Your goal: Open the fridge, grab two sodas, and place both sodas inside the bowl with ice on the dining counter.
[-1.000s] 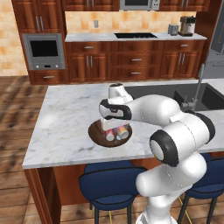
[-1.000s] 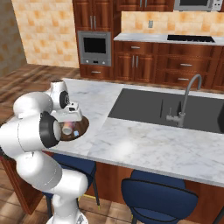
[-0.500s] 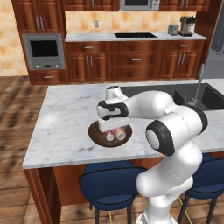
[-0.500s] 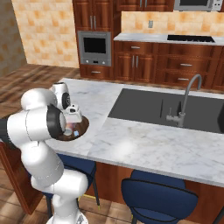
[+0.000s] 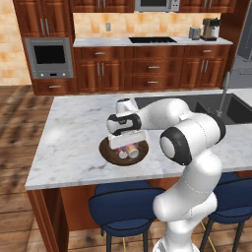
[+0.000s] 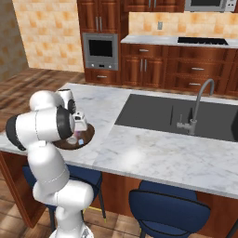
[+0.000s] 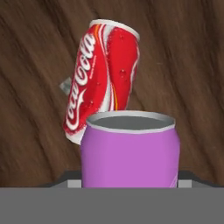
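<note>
Arm elbow swung up and left since earlier frame; hand stays over bowl (image 5: 105,150), centre-left of left base view. Gripper (image 5: 126,145) low over bowl; grip state cannot tell, fingertips hidden. Two sodas in bowl: red-and-white can (image 7: 104,74) lying on brown floor of bowl, purple can (image 7: 130,153) nearest camera, lower centre. Bowl on dining counter (image 5: 69,133).

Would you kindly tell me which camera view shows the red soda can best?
The hand view: the red soda can lies close up on the bowl, label readable. The left base view gives a glimpse under the claw; in the right base view I cannot tell it apart.
</note>
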You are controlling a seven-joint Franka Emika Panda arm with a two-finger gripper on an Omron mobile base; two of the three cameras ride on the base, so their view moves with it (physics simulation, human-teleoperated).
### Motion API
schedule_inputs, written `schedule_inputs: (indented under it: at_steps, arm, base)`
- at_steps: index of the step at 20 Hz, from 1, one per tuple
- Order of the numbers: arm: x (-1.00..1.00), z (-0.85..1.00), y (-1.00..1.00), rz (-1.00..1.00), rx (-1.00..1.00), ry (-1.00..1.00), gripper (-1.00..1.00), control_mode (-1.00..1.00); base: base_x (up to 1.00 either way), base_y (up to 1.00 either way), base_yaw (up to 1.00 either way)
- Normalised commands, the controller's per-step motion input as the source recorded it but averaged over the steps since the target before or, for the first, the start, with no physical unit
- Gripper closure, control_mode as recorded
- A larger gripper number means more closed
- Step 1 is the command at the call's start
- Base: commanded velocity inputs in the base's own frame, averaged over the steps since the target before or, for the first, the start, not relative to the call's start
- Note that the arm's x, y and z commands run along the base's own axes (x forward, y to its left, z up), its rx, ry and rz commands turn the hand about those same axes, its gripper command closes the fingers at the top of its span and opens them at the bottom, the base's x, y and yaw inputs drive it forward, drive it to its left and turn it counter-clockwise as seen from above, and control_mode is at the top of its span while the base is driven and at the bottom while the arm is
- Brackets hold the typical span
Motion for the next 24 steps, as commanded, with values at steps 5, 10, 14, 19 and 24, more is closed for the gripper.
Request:
schedule_inputs:
  at_steps: [5,10,14,19,24]
  arm:
    - [0.21,-0.18,0.02,0.00,0.00,0.00,1.00,-1.00]
    - [0.05,-0.23,0.00,0.00,0.00,0.00,-1.00,-1.00]
    - [0.00,-0.12,0.00,-0.01,0.00,0.00,-1.00,-1.00]
    - [-0.03,0.01,0.00,-0.04,0.00,0.00,-1.00,-1.00]
    - [-0.12,0.22,0.00,-0.02,0.00,0.01,-1.00,-1.00]
  base:
    - [0.00,0.00,0.00]
    - [0.00,0.00,0.00]
    - [0.00,0.00,0.00]
    - [0.00,0.00,0.00]
    - [0.00,0.00,0.00]
